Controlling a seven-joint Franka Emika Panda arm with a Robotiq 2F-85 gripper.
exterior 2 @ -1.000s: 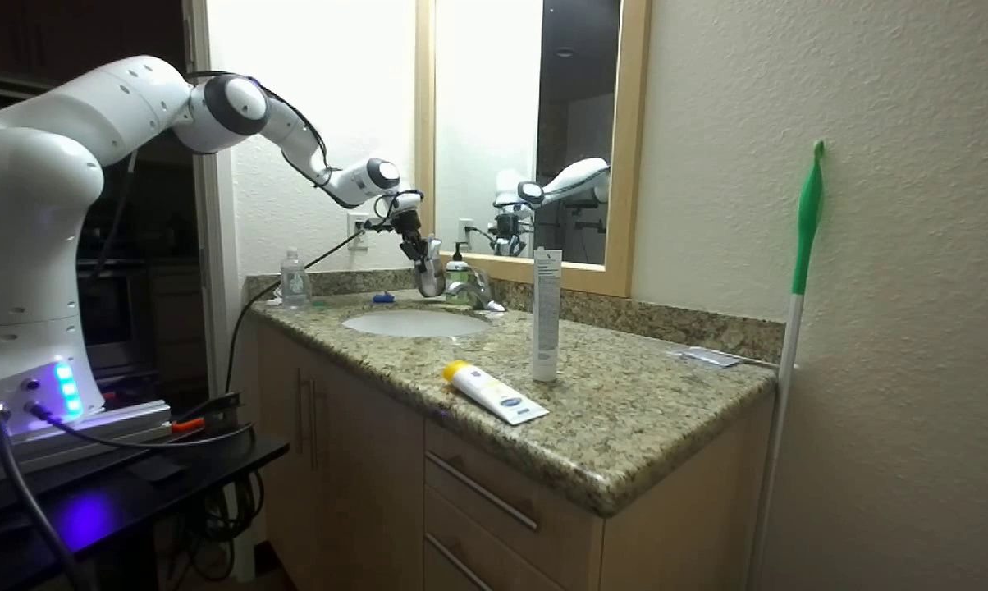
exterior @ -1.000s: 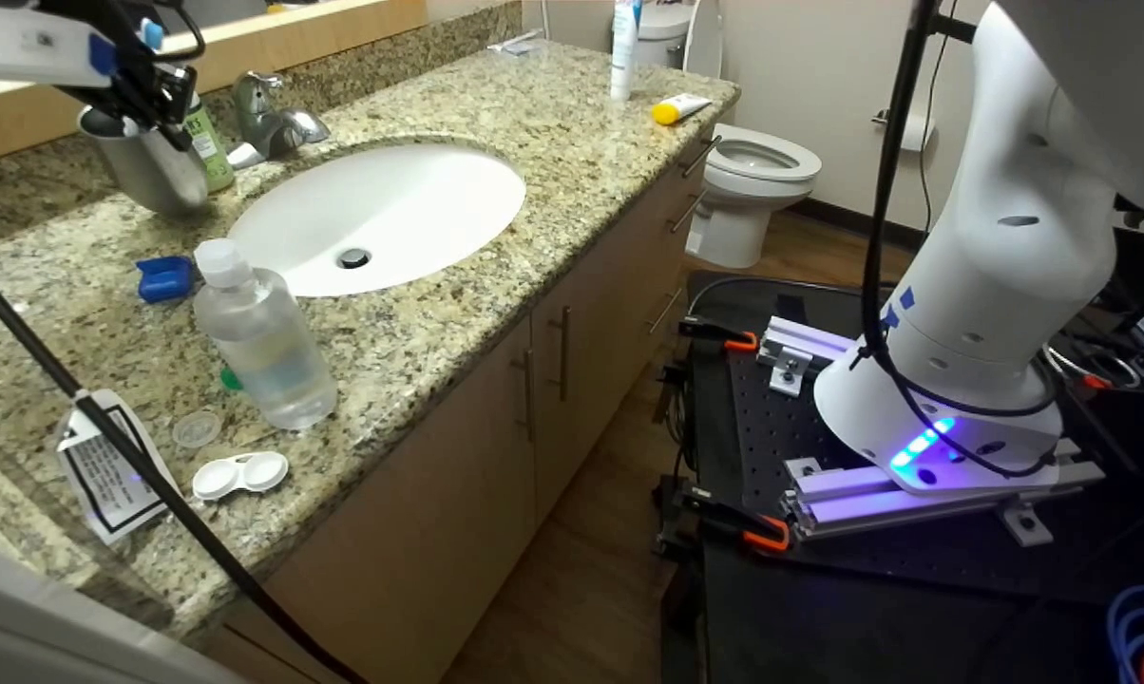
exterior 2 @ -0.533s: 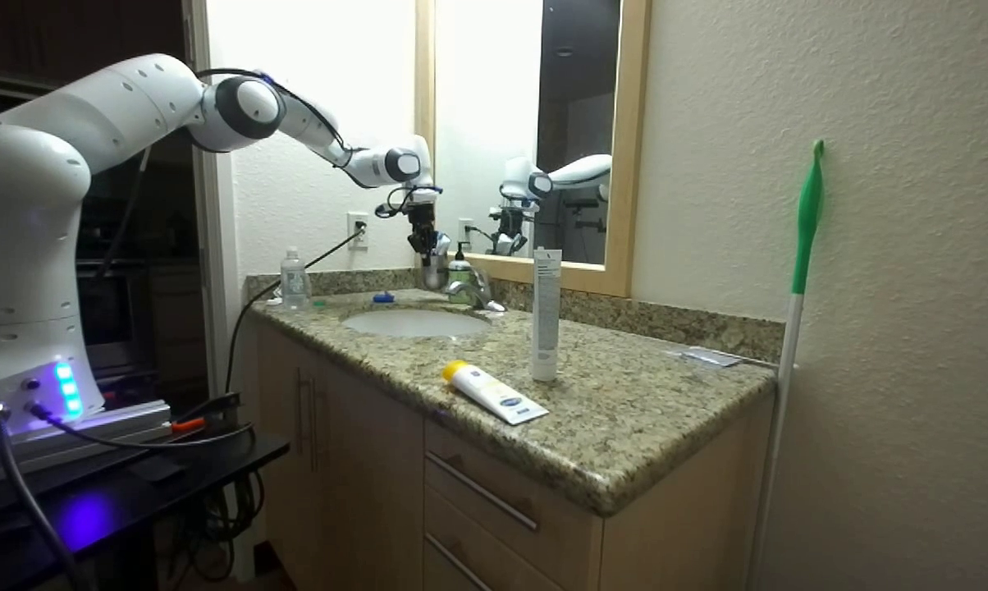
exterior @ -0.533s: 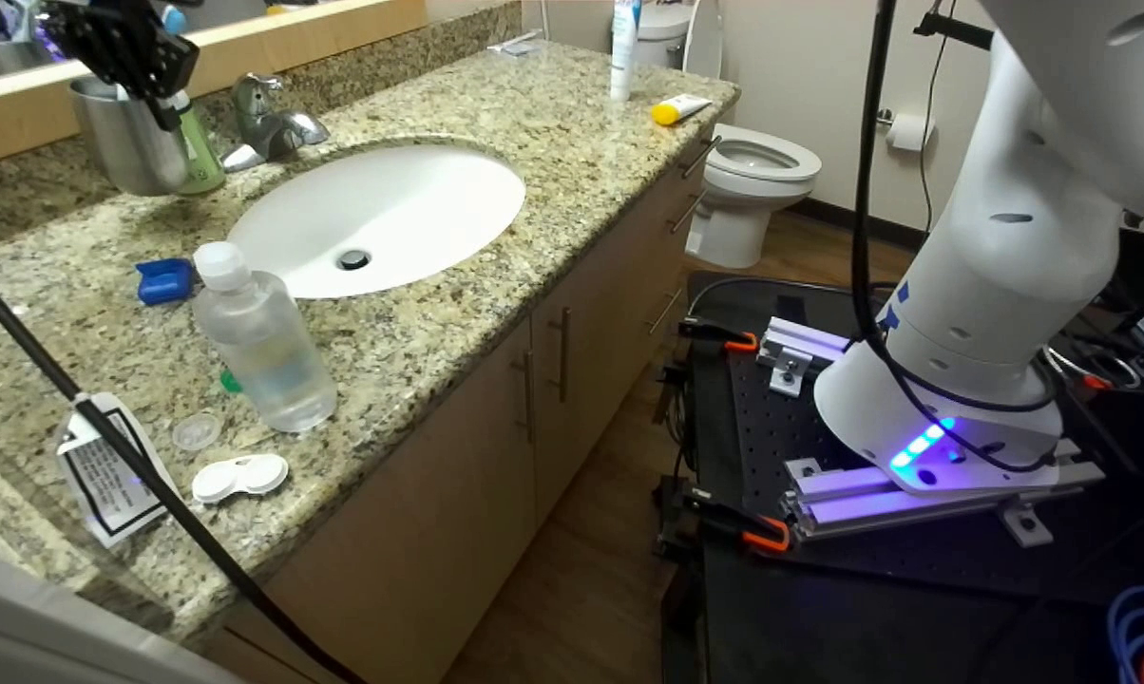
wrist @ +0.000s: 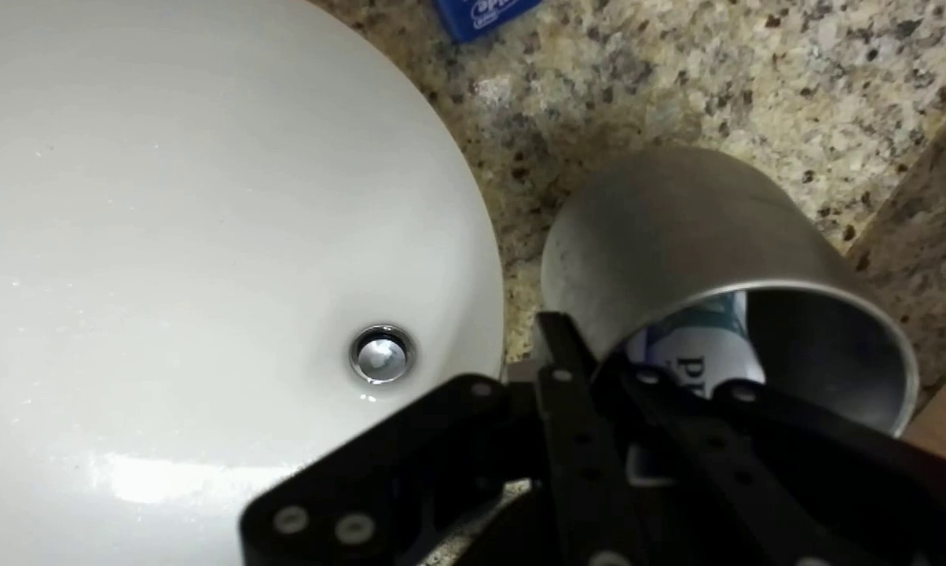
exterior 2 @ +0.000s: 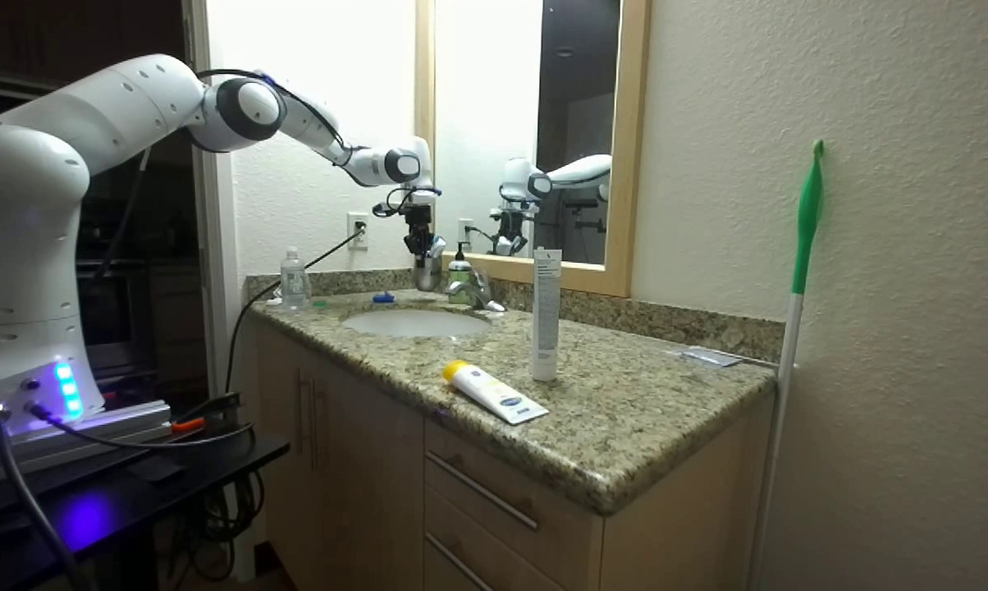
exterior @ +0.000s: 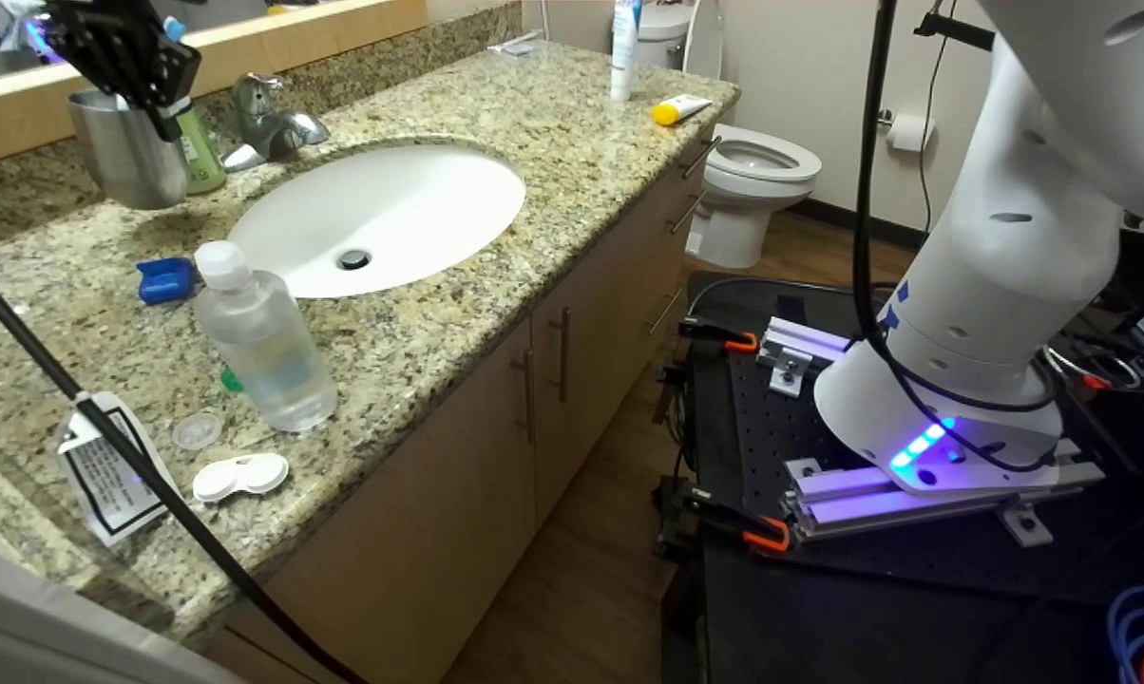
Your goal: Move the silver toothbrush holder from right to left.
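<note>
The sink [wrist: 269,196] fills the left of the wrist view. Right of its rim runs the speckled desk [wrist: 622,86], and there, just beside the sink, part of a blue case [wrist: 485,16] shows. Next, by the sink's right edge, comes the tool [wrist: 587,358], its jaws drawn together on a thin metal wall: one jaw outside it on the sink side, one down inside the mouth. What they pinch is the silver toothbrush holder [wrist: 677,228], which lies mostly on the far side of the tool from the sink. That is what the coming move turns on: the holder is held by the bit of lip nearest the sink, its mouth spreading away from it. In an exterior view the holder [exterior: 130,166] is left of the sink, its long axis looking close to upright; I can't tell whether the base touches the desk. I'd judge the carry still under way, with a sideways move away from the faucet called for next, watching that the one-sided hold doesn't let the holder swivel toward the sink. The holder itself is dull grey, smooth and plain, slightly tapered, with a brighter lip, and inside it sits a white item [wrist: 716,346] with a teal band and dark lettering.
</note>
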